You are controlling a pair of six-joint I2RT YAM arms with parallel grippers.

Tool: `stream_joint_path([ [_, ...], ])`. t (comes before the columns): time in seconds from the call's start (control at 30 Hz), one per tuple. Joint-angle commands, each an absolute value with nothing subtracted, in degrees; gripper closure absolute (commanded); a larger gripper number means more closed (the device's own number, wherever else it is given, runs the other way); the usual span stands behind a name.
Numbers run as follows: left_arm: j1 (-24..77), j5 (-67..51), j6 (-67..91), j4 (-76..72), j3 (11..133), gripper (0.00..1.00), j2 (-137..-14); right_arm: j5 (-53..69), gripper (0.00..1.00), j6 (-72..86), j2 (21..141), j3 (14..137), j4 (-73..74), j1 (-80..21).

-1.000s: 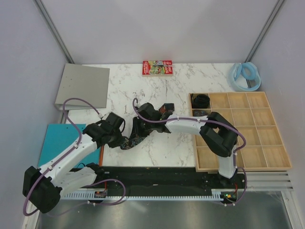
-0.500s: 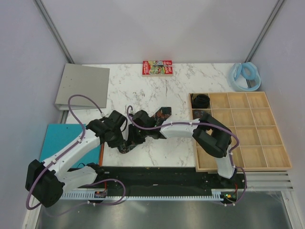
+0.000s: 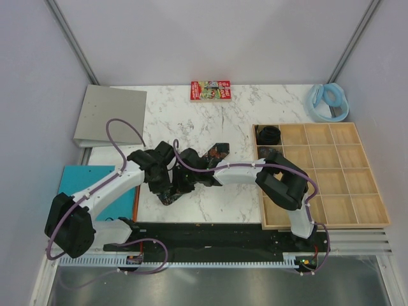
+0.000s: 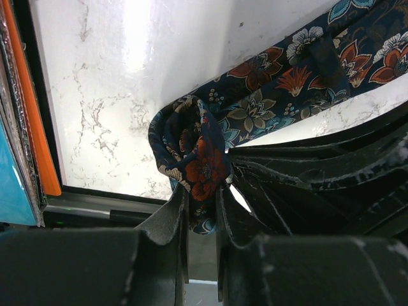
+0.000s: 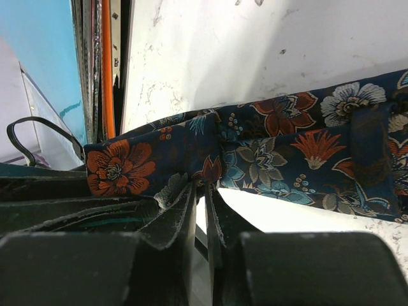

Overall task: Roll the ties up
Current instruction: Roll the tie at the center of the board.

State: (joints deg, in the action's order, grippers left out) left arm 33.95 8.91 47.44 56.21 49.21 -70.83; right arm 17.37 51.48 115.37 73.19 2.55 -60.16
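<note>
Far out to the left of the left gripper (image 3: 164, 189) lie a flat grey square board (image 3: 111, 115) and, nearer, a teal rectangular mat (image 3: 83, 185). The left gripper's jaws are drawn narrow, pinching a folded end of a dark navy floral-print fabric necktie (image 4: 252, 108). In the left wrist view the fold bulges out just ahead of the black fingertips (image 4: 172, 213), over the white marble tabletop (image 3: 191, 121). Just to its right, the right gripper (image 5: 199, 188) is likewise nearly closed and nips the near edge of the same necktie, which runs flat across the marble to the right of its fingers. From above the two grippers sit close together, and a patterned tip of the necktie shows past the right gripper's wrist. Well beyond both grippers, a red printed flat box (image 3: 210, 90) rests at the table's back edge. To the right gripper's right stands a wooden compartment tray (image 3: 325, 220) with a coiled necktie (image 3: 269, 134) in its back-left compartment, and a pale blue ring (image 3: 329, 102) lies behind the tray
</note>
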Motion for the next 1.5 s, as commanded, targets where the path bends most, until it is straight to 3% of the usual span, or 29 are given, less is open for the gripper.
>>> stream_joint_path([
  [0.0,35.2,8.8,46.1,51.9,53.2,0.97,-73.9,18.5,0.82,52.0,115.9,72.3,0.4,-61.2],
  [0.8,37.2,13.2,48.4,50.2,56.9,0.93,-86.9,16.2,0.80,50.5,108.2,64.4,1.2,-59.3],
  [0.97,37.3,12.9,48.3,50.2,57.6,0.78,-87.0,14.5,0.80,49.6,104.1,60.5,2.5,-58.9],
  [1.0,37.4,12.8,48.3,50.4,57.7,0.65,-86.8,14.2,0.80,49.6,103.5,59.8,2.6,-58.8],
  [1.2,37.5,11.8,48.4,50.4,59.1,0.41,-84.2,12.6,0.80,49.2,99.5,56.6,3.7,-58.1],
  [1.47,37.5,11.4,48.2,54.5,63.5,0.25,-77.6,11.6,0.80,47.6,96.5,59.5,7.2,-57.6],
])
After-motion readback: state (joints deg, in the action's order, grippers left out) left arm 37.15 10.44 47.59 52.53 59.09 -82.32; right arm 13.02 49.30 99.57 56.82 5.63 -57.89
